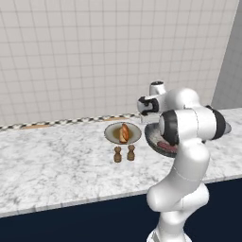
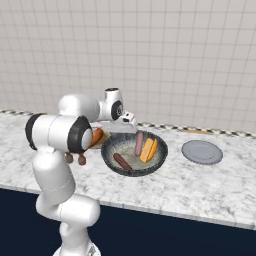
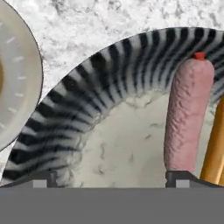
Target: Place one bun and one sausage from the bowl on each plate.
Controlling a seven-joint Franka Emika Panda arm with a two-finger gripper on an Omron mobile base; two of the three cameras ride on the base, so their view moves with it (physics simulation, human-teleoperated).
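Overhead, the spread end effector (image 3: 112,178) hovers at the dark grey striped bowl's (image 3: 109,78) rim, pink sausage (image 3: 187,118) beside one fingertip.

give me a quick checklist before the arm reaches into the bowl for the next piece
1. End effector open: ok, the fingers stand wide apart.
2. End effector empty: ok, nothing sits between the fingers.
3. End effector over the bowl: ok.
4. Food left in the bowl: ok, a pink sausage, an orange bun and a dark sausage.
5. Near plate filled: ok for the bun; its sausage, cannot tell.
6. Far grey plate free: ok, nothing on it.
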